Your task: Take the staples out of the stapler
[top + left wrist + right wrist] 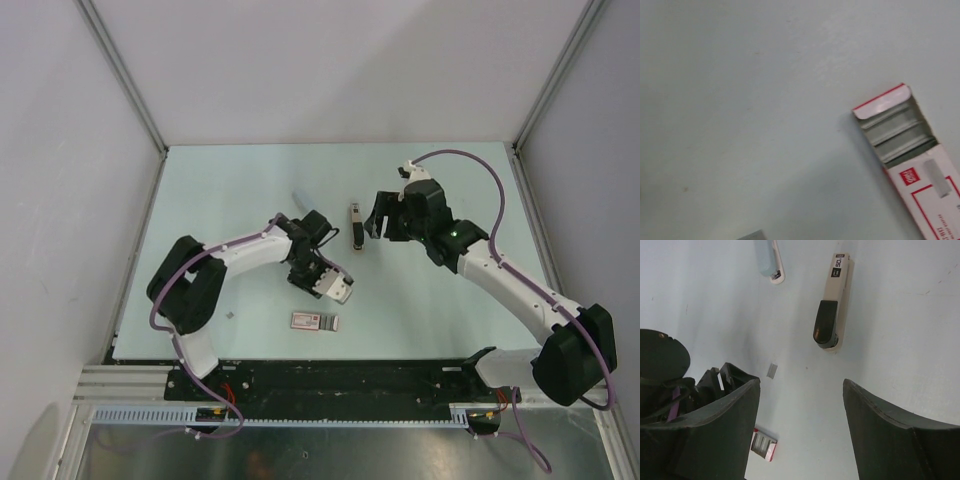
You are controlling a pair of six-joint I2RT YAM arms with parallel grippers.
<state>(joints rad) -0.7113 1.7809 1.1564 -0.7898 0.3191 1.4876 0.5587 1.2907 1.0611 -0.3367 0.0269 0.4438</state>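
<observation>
1. The stapler [355, 226], a beige bar with a dark end, lies flat near the middle of the surface [220, 190], touched by neither hand.
2. The right hand [801, 385] hangs just to the right of the stapler with its fingers spread wide and nothing between them. In its wrist view the stapler's dark end points toward it.
3. The left hand [340, 290] hovers between the stapler and the near edge. I cannot tell whether it is spread or closed.
4. A red-and-white box of staples [905, 150] lies open close to the near edge, with strips showing inside.
5. A blue-grey tool [767, 260] lies apart, left of the stapler and nearer the far edge.
</observation>
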